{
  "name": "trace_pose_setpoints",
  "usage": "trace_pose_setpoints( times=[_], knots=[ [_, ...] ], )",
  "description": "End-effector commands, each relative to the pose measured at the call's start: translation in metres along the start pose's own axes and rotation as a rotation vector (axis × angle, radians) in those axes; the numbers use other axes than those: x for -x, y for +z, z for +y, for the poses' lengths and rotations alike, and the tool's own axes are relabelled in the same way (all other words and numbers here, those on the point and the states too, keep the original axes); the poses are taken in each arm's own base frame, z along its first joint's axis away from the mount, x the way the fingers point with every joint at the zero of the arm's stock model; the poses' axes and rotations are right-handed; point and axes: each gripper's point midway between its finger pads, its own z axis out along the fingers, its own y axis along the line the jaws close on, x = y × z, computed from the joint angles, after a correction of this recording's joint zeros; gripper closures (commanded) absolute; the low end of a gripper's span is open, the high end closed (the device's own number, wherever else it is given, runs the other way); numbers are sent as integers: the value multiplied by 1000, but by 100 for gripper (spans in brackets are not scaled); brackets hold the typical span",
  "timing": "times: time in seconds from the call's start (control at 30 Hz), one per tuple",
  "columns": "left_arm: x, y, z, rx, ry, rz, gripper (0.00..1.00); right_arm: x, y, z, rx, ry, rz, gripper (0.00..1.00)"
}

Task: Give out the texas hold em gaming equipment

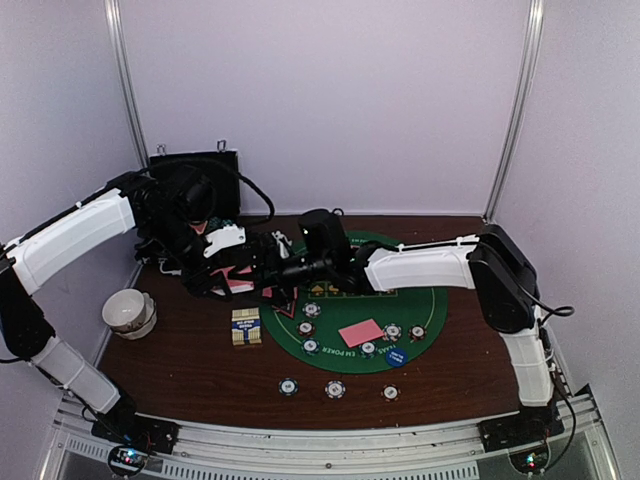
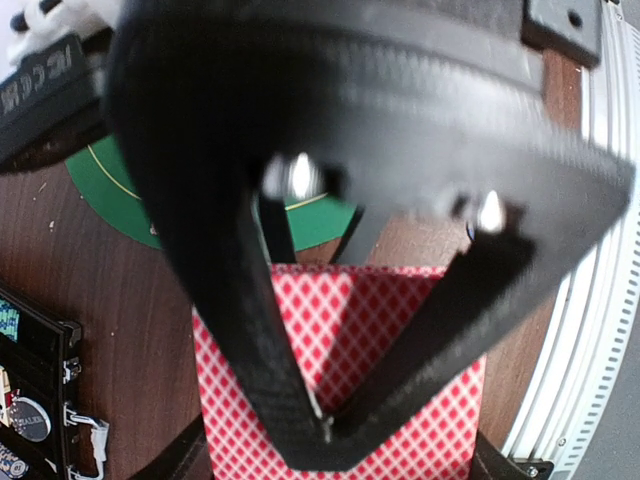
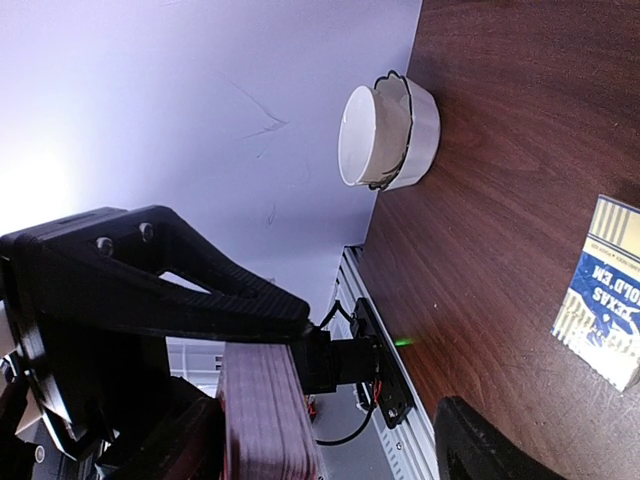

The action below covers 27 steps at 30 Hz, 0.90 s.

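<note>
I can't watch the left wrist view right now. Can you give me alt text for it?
The left hand is shut on red diamond-backed playing cards, the right hand's black finger making a V over the top card. Behind lie a green felt mat and the brown table, with a black case at lower left.

Box (image 3: 600,300) reads "OLD'EM"; green mat (image 1: 428,300) reads "EM POKER".

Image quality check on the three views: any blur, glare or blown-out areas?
Top external: evenly lit, no glare, poker chips small but distinct. Left wrist: right gripper fills the frame, blurred from closeness; playing cards behind it sharper; screw heads glint. Right wrist: wall blown out at left, playing cards' edge soft, white bowl crisp.
</note>
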Motion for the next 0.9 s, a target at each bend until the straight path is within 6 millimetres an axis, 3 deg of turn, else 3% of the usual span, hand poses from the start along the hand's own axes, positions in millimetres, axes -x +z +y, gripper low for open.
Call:
trace_pose_setpoints(
  times=[0.0,0.2,0.87],
  knots=[
    [11,-11,2,20,17,-47,100,0,-18,-25,-82,31,-4,29],
    [10,-10,3,22,19,-43,100,1,-27,-20,-73,28,-10,37],
    [4,-6,5,32,22,-15,100,-2,-51,34,19,-10,-28,77]
  ],
)
